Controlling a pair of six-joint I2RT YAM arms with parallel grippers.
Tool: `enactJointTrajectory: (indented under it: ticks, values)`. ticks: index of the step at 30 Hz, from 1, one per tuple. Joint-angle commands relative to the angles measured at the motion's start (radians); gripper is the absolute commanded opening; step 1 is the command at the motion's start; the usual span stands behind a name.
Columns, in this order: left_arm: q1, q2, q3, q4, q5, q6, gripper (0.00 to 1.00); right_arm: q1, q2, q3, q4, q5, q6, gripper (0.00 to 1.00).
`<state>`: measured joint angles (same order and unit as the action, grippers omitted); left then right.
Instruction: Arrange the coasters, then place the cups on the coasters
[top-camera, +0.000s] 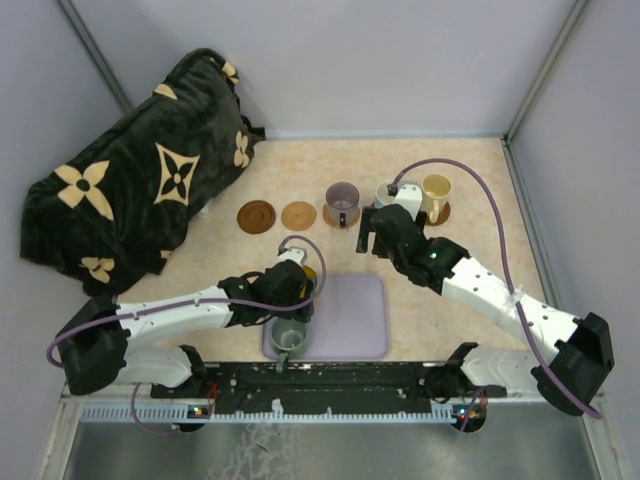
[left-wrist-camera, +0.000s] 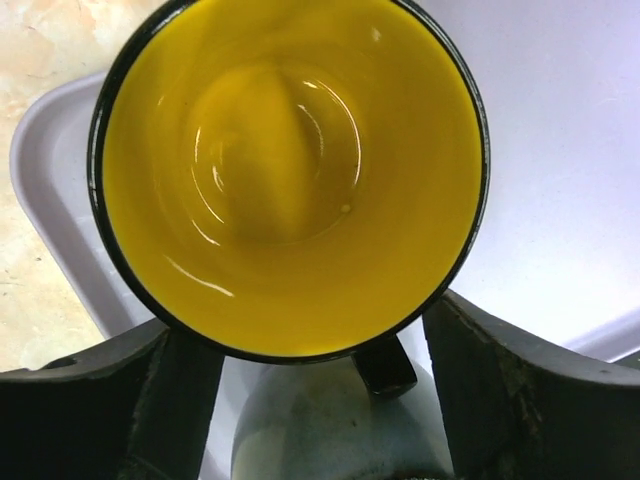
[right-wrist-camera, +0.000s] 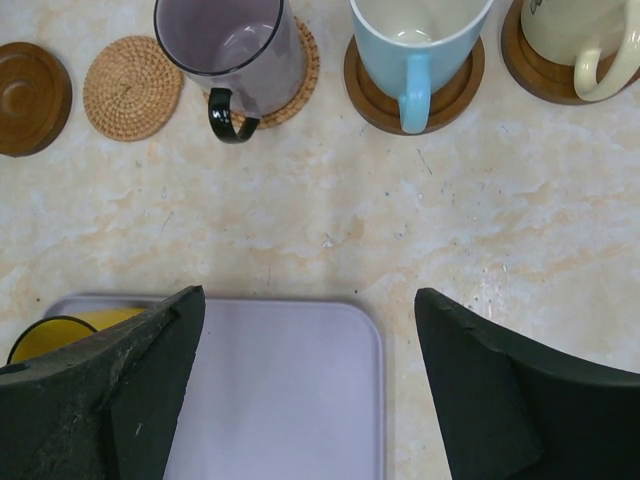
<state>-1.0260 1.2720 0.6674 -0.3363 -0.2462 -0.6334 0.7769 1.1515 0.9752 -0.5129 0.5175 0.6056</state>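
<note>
Two coasters at the left end of the row are bare: the dark wooden coaster (right-wrist-camera: 30, 98) and the woven coaster (right-wrist-camera: 132, 87) just beside it. To their right, three places look finished. The purple cup (right-wrist-camera: 235, 50), the blue cup (right-wrist-camera: 415, 40) and the cream cup (right-wrist-camera: 570, 30) each sit on a coaster of their own.

Two cups are left, both on the lavender tray (top-camera: 355, 320) at the near side of the surface (right-wrist-camera: 330, 210). They are the grey-green cup (top-camera: 288, 335) and the yellow cup (left-wrist-camera: 290, 180). The left hand (left-wrist-camera: 310, 330) has a finger on either side of the yellow cup, near its handle. Whether it grips yet I cannot tell. The right hand (right-wrist-camera: 310, 300) hangs wide and empty over the tray's far edge.

By my reckoning, the arranging is not done and three of five cups are placed.

No brand or label can be read. A dark mark near the cream cup's rim is cut off and illegible.
</note>
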Motion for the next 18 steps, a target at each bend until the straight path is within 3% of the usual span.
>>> enactJointTrajectory:
  ticks: [1, 12, 18]
  values:
    - [-0.006, 0.009, 0.023, 0.025, -0.049, -0.006, 0.78, 0.003, -0.042, -0.014, 0.046, 0.004, 0.013, 0.86]
    - [-0.006, -0.025, -0.001, 0.011, -0.106, -0.015, 0.44, 0.004, 0.000, -0.002, 0.062, -0.040, 0.015, 0.86]
    - [-0.006, -0.027, -0.019, 0.011, -0.111, -0.018, 0.09, 0.008, 0.006, -0.003, 0.068, -0.048, 0.018, 0.86]
